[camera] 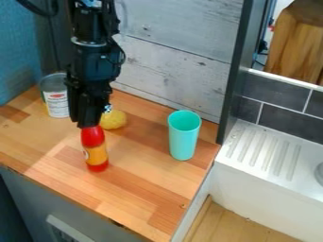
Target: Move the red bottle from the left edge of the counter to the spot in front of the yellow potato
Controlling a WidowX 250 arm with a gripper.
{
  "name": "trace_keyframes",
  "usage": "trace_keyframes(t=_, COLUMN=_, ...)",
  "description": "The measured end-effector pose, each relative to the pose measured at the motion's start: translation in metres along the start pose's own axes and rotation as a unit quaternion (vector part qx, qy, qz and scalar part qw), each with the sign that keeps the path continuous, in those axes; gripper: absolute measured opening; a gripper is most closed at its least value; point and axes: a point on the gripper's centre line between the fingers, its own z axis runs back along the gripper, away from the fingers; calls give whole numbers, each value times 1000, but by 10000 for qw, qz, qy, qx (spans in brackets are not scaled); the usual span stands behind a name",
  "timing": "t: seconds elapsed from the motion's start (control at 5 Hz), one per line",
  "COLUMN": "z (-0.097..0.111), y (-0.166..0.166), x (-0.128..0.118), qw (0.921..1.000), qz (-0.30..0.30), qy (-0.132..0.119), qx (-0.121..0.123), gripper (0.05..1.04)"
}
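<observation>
Red bottle (95, 149), orange-yellow band round its middle, directly under my gripper (89, 124) on the left part of the wooden counter (145, 182). It looks upright, its top meeting my tip; whether I am clamped on it, I cannot tell from this angle. I hang point-down, which suits a tall, narrow thing: a reach from above keeps my bulk off the neighbours, I judge.

Just beyond me, near the bottle — a yellow, lemon-like lump (114, 119), low and rounded, resting on its side. Farther back, a can (56, 98) stands on its base by the corner, probably steadiest that way. Off to the view's right, well apart, a turquoise cup (183, 137) stands mouth up, likely on its narrower end. Past it, the ribbed metal surface (265, 151).

Count: one bottle, one yellow lump, one can, one cup — four in all.
</observation>
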Motion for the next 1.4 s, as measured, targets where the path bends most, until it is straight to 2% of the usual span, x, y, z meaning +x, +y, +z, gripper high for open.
trace_keyframes(t=0.2, z=-1, y=1, x=-5, qw=9999, qz=51, qy=-16, qx=133, gripper=373)
trace_keyframes(t=0.4, z=-2, y=0, x=-7, qw=9999, qz=35, qy=38, qx=104, gripper=486)
trace_keyframes(t=0.6, z=9, y=-3, x=-12, qw=9999, qz=-8, qy=-57, qx=117, gripper=821)
trace_keyframes(t=0.8, z=22, y=-8, x=-16, qw=9997, qz=-47, qy=-240, qx=20, gripper=1010)
trace_keyframes(t=1.0, z=50, y=-3, x=-30, qw=9984, qz=-49, qy=-568, qx=-2, gripper=1009)
trace_keyframes(t=1.2, z=78, y=24, x=-44, qw=9940, qz=285, qy=-1050, qx=114, gripper=1003)
trace_keyframes(t=1.4, z=99, y=68, x=-39, qw=9842, qz=841, qy=-1548, qx=189, gripper=1003)
